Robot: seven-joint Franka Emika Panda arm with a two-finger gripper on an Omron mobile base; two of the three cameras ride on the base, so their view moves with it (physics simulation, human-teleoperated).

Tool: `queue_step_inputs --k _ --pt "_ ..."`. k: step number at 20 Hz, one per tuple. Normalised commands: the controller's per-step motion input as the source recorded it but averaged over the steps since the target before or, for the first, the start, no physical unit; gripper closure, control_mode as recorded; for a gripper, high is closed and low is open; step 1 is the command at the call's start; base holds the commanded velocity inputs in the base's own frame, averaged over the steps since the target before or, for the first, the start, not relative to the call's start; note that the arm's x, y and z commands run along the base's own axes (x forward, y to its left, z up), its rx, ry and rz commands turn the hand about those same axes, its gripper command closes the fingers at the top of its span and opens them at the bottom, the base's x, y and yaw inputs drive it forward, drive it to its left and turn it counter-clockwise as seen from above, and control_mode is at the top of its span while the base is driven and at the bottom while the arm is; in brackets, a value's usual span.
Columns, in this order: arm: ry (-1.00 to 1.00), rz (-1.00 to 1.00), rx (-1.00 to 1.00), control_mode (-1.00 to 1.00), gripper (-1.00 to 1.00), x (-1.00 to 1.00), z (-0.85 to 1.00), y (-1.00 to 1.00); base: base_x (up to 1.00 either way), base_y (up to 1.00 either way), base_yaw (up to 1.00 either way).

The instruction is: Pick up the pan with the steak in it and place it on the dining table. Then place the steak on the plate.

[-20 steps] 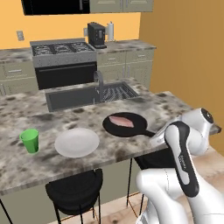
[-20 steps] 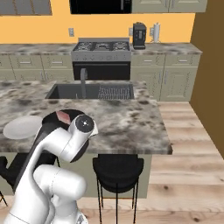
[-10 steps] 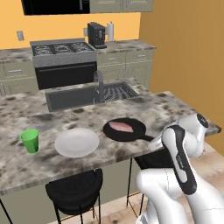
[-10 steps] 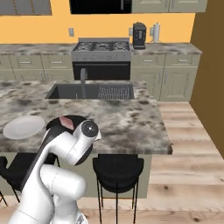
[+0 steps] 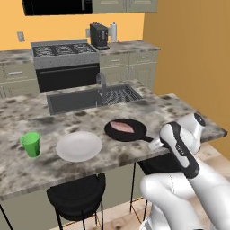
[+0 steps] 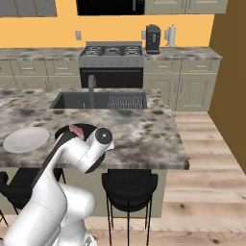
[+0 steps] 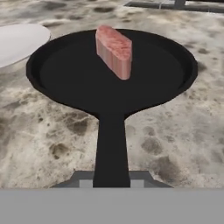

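Gripper (image 7: 111, 181) clamped on the handle of the pan (image 5: 126, 130), pan sitting on the dining table (image 5: 179, 110) just right of the plate (image 5: 78, 146), steak (image 7: 114, 50) inside it

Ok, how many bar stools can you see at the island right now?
2. One black stool sits under the counter edge below the plate; another stool is right of the arm. More may be hidden behind the robot.
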Motion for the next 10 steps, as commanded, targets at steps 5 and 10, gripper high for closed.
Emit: queue_step_inputs --k 5,10 --pt "0.0 -0.02 0.0 -1.0 1.0 0.25 -0.64 0.32 0.0 0.0 0.0" --pt "-0.01 0.0 -0.01 -1.0 1.0 0.02 -0.29 0.11 0.0 0.0 0.0"
